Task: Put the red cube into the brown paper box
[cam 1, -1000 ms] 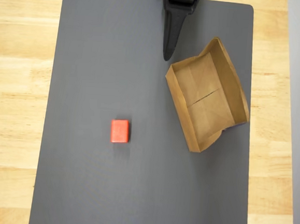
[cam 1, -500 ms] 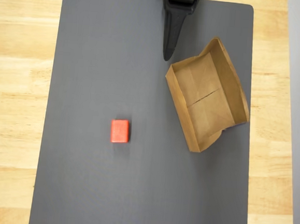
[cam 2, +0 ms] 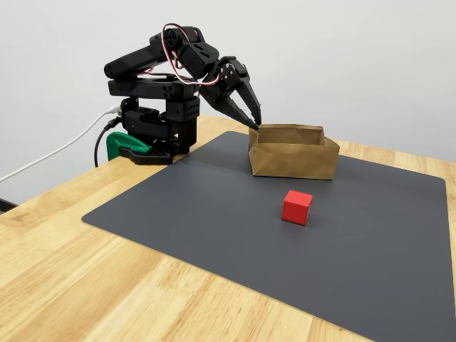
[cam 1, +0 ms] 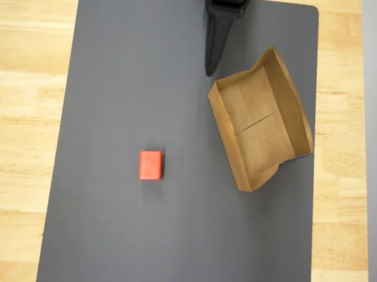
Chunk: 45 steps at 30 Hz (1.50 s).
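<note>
A: What is called for in the step at hand?

B: The red cube (cam 1: 151,165) has yet to be reached. It lies alone on the grey mat (cam 1: 115,76), left of centre in the overhead view, well apart from the brown paper box (cam 1: 260,129) at the right of centre. The box is seen to be empty, its crease running across the floor.

A: How should the approach be made?

B: The jaws would best be opened wide before descent and brought down over the cube from above, with the fingers set across two opposite flat faces. The cube sits nearly square to the frame, so little wrist turn is likely to be needed. The low paper walls look flimsy; they should be cleared with height on the carry, and the cube released low over the floor so the box is not knocked.

A: And the arm's pose?

B: The arm is folded back over its base at the upper left of the fixed view, with the gripper (cam 2: 252,118) pointed downward, just beside the box's near corner. In the overhead view the gripper (cam 1: 210,69) reaches down from the top edge. The jaws appear drawn together on nothing.

A: The surface (cam 2: 85,285)?

B: Pale wood is seen under the mat.
</note>
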Tool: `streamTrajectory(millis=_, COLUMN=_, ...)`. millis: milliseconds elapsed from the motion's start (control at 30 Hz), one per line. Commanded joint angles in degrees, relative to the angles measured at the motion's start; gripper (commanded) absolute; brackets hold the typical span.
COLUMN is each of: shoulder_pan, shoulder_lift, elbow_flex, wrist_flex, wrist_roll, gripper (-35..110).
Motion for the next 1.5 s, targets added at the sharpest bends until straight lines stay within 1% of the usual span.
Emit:
streamTrajectory(millis=0, shoulder_pan=0.4, shoulder_lift=-0.4, elbow_flex=0.0, wrist_flex=0.4, wrist_roll=-0.6, gripper=0)
streamTrajectory(millis=867, shoulder_pan=0.2, shoulder_lift=-0.4, elbow_flex=0.0, wrist_flex=0.4, wrist_roll=-1.1, gripper=0)
streamTrajectory(millis=1100, shoulder_pan=1.8, shoulder_lift=-0.4, elbow_flex=0.0, wrist_flex=0.4, wrist_roll=1.1, gripper=3)
streamTrajectory(millis=1267, shoulder_pan=3.3, shoulder_lift=-0.6, elbow_flex=-0.8, wrist_flex=0.3, wrist_roll=-0.2, gripper=4)
streamTrajectory(millis=1467, shoulder_pan=5.9, shoulder_lift=-6.2, elbow_flex=-6.9, wrist_flex=0.2, wrist_roll=0.0, gripper=6)
